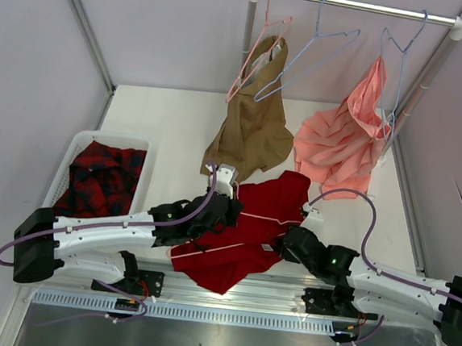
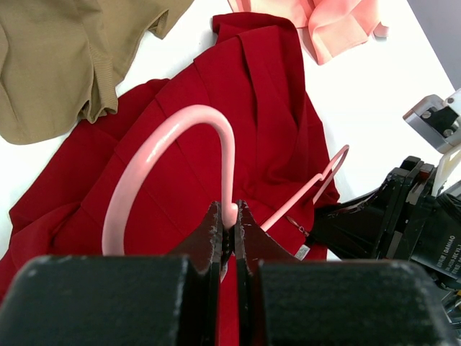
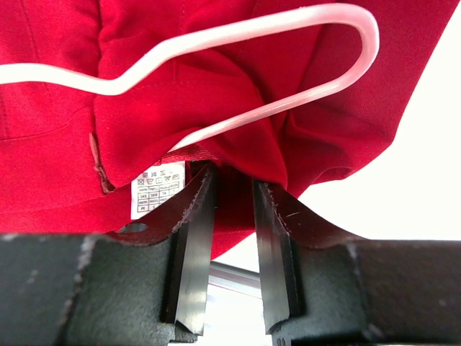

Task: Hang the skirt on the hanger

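Down on the white tabletop (image 1: 171, 119), the plain deep-red cloth skirt (image 1: 232, 254) lies crumpled between both arms, with the thin pale-pink wire hanger (image 2: 148, 148) across it. The left pincer (image 2: 229, 216) is clenched on the hanger below its hook. The right pincer (image 3: 234, 187) has its jaws slightly apart at a skirt fold; whether it grips, I cannot tell.

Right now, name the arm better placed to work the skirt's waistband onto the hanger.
Right. The right gripper sits at the skirt's labelled waistband, beside the hanger's shoulder bend. The left gripper is shut on the hanger's hook, so it likely has to steady it.
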Motion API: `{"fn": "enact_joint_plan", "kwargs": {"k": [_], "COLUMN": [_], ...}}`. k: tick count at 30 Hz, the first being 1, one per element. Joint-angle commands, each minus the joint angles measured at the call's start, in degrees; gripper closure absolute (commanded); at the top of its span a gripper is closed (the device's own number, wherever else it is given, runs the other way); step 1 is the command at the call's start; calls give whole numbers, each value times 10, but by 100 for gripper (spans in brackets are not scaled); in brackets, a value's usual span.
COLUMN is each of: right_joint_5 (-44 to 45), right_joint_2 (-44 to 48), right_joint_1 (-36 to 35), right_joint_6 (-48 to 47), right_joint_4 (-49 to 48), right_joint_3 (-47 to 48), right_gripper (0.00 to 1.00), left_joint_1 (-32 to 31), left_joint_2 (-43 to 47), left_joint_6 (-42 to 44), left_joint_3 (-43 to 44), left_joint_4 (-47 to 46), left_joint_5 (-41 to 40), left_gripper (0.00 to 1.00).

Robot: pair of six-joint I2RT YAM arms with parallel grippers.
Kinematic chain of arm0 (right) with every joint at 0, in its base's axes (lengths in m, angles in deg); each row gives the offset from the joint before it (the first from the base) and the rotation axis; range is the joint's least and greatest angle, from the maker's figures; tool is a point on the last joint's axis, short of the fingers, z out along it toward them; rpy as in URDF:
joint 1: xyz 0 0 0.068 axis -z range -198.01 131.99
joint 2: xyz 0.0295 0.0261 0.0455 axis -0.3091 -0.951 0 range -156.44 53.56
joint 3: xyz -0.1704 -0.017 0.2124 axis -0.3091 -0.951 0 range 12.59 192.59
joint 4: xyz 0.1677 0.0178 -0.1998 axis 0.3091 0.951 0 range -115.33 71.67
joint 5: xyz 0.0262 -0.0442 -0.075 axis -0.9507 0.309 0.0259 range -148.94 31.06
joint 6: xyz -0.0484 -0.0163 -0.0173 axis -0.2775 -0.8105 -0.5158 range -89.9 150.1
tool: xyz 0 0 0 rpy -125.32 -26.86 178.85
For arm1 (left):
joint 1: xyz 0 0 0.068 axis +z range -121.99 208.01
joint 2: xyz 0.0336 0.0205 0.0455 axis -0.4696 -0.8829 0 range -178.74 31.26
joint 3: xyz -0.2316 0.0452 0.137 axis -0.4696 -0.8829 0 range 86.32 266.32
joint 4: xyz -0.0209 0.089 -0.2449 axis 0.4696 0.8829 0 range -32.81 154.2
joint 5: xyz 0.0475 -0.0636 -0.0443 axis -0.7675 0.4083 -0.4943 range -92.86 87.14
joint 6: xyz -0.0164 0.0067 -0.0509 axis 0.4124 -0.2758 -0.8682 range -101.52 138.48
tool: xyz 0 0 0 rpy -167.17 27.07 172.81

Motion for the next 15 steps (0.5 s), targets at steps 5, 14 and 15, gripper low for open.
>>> {"fn": "enact_joint_plan", "kwargs": {"k": [5, 14, 15], "right_joint_5": [37, 53, 57], "right_joint_2": [-23, -24, -18], "right_joint_1": [-9, -11, -11], "right_joint_6": [13, 11, 11], "right_joint_4": [-1, -11, -10], "right_joint_3": [-8, -7, -6], "right_gripper": [69, 76, 78], "left_joint_1": [3, 3, 3], "left_joint_2": [-3, -8, -8], "left_joint_6": [1, 3, 4], "left_joint_3": [29, 34, 35], "left_joint_4": [-11, -11, -11], "left_joint_5": [-8, -6, -6], "left_gripper": [100, 100, 100]}}
